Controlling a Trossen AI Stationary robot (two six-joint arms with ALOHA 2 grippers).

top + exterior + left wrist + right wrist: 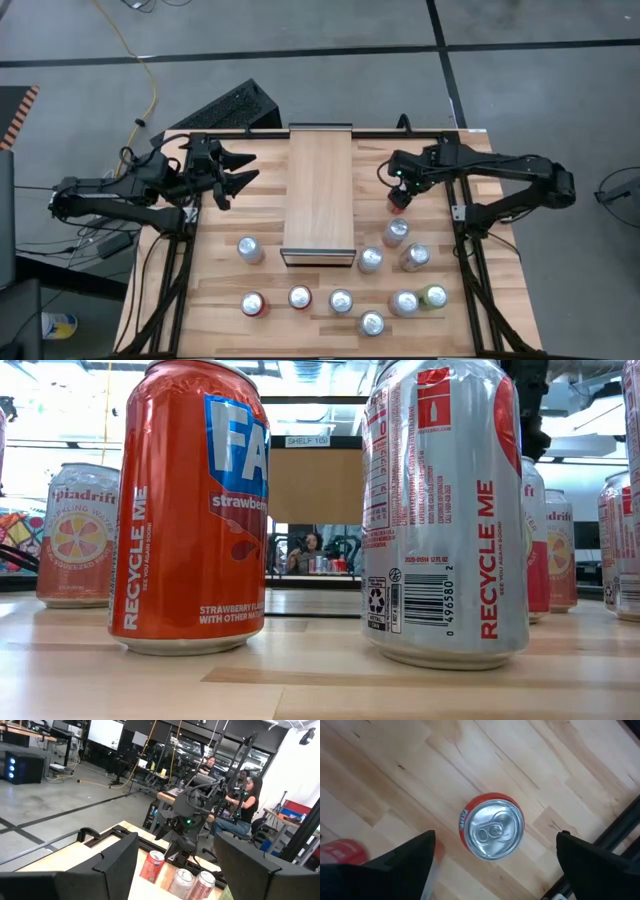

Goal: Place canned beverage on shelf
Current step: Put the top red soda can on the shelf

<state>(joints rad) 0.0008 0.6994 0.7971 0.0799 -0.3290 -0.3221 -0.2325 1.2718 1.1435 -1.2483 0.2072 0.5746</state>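
— Where are we holding the right gripper (399,196)?

— We are hovering it straight above the red can (491,826) at two o'clock on the table (230,310), fingers spread wide and gripping nothing; the can is standing upright just right of the shelf (320,190).

— And the left gripper (240,168)?

— We are keeping it at ten o'clock, fingers parted and empty, pointing toward the shelf.

— How many cans are we counting?

— Eleven from above: the red one under the gripper and ten toward six o'clock. None is sitting on the shelf.
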